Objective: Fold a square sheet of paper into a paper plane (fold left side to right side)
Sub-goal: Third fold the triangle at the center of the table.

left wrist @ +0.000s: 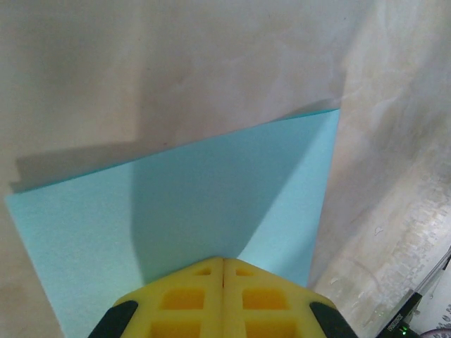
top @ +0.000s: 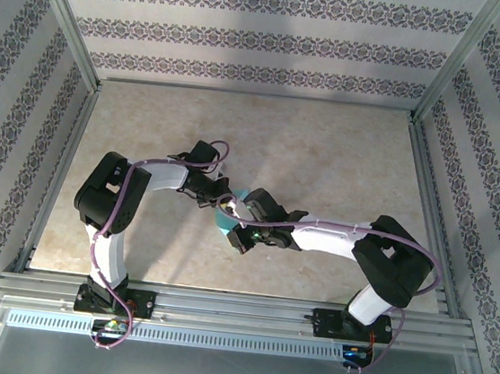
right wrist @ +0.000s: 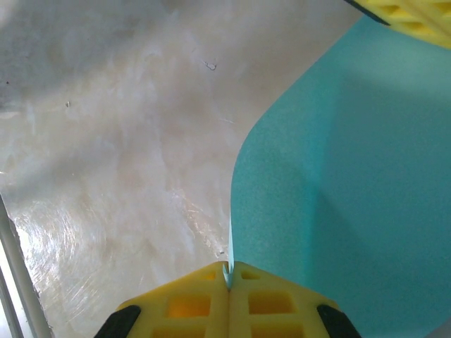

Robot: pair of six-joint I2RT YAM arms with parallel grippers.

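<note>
Paper [top: 227, 223], cyan-blue, lies at the centre of the top view on the beige table [top: 344, 153], mostly covered by the two grippers that meet over it. The left gripper [top: 215, 197] reaches in from the left and the right gripper [top: 244, 221] from the right, close together.

In the left wrist view the left gripper [left wrist: 223, 262] sits at the bottom centre, its yellow jaws clenched on the paper's [left wrist: 211, 190] near edge. The sheet spreads across the middle of the frame and casts a shadow at its upper left.

In the right wrist view the right gripper [right wrist: 227, 269] pinches a thin edge of the paper [right wrist: 352, 176]. The paper curves across the right half, where a yellow finger [right wrist: 412, 15] of the left gripper meets it at the upper right.
</note>
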